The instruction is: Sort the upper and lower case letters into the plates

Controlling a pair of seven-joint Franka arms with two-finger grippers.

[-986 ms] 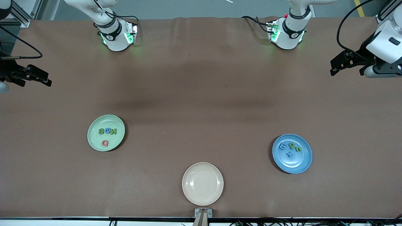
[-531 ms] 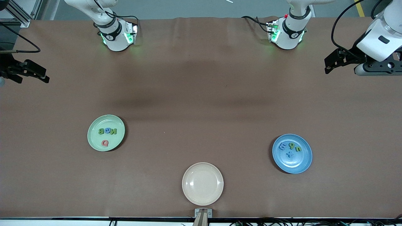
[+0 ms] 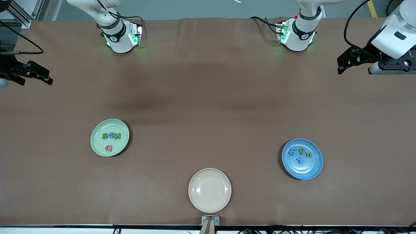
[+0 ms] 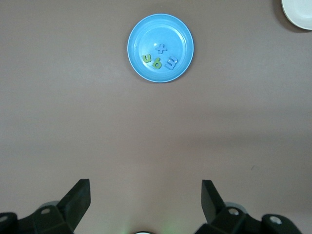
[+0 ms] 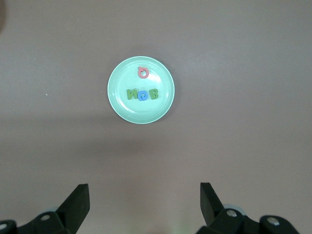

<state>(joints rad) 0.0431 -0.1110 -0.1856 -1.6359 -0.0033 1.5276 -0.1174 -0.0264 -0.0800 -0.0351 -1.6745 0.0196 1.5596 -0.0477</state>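
The mint green plate (image 3: 97, 143) (image 5: 141, 113) holds a green N (image 5: 131, 93), a blue G (image 5: 143, 96), a green B (image 5: 153, 93) and a red Q (image 3: 108, 148). On the blue plate (image 3: 305, 170) (image 4: 146, 36) lie a green n (image 4: 146, 59), a green g (image 4: 157, 63), a blue m (image 4: 170, 63) and a blue x (image 3: 299, 159). My left gripper (image 3: 339, 66) (image 4: 146, 184) hangs open and empty over bare table at the left arm's end. At the right arm's end, my right gripper (image 3: 49, 78) (image 5: 144, 186) is open and empty too.
A cream plate (image 3: 210, 190) with nothing in it sits near the front edge, between the other two plates. A small bracket (image 3: 210, 222) is fixed at that edge. The two arm bases (image 3: 120, 37) (image 3: 297, 34) stand at the table's back edge.
Both grippers have drifted slightly toward the bases' side of the table and stayed open. Plates and letters have not moved.
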